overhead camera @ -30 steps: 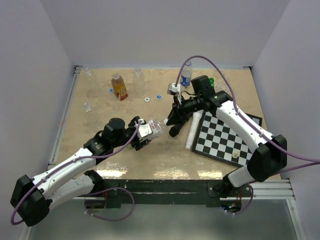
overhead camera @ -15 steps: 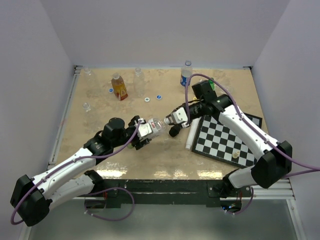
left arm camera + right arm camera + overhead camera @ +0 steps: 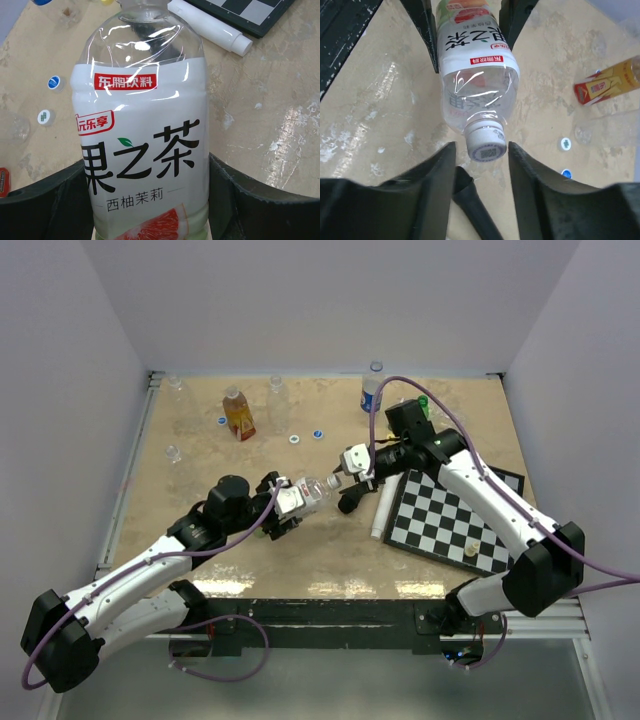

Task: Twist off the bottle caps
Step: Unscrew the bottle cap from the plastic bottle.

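The left tool [image 3: 291, 501] is clamped around the labelled body of a clear bottle [image 3: 145, 150], which is tilted, cap end up, above the middle of the table [image 3: 330, 555]. The right tool [image 3: 482, 148] stands wide, with a finger on either side of the white cap [image 3: 486, 145], neither one touching it. The cap sits nearer one finger, so closing may shove the neck sideways. The thin bottle could also spin in the left grip once the cap is twisted.

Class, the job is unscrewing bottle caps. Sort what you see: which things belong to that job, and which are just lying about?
Belongs to the job: white-labelled bottle, clamped in the left gripper; its white cap, flanked by the open right gripper; amber bottle; blue-labelled bottle.

Just lying about: chessboard; white tube; black microphone; lone chess piece.
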Motion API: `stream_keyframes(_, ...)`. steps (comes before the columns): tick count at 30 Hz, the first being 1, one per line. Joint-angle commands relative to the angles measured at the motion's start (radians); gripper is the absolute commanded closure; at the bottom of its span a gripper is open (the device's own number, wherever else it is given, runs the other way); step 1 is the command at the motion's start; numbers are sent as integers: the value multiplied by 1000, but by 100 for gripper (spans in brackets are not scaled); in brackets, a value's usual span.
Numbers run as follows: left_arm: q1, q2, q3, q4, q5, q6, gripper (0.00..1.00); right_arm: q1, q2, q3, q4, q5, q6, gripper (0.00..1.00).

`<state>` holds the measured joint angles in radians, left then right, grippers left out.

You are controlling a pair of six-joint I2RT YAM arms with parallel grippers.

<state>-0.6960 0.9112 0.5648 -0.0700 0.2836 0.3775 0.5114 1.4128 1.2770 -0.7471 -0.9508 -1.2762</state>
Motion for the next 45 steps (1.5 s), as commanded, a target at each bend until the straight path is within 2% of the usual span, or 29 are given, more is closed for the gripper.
stream_keyframes(1,6,-9,20,30,-12,-12,100,-8,8,76,-6,47,210,45)
stream_keyframes(7,4,-11,20,30,-12,-12,100,-8,15,110,-74,78,251,19)
stream_keyframes(8,6,-12,20,30,-14,-11,100,-8,11,111,-75,90,261,17)
stream_keyframes(13,6,-14,20,30,-12,-12,100,-11,-20,130,-98,187,324,15)
stream_keyframes(20,6,-15,21,29,-11,-14,100,-19,-74,124,-77,222,443,14)
stream_keyframes(27,6,-14,21,30,-11,-15,100,-19,-52,119,-133,164,485,15)
stream_keyframes(45,6,-14,21,29,-14,-15,100,-27,-55,73,-107,84,529,15)
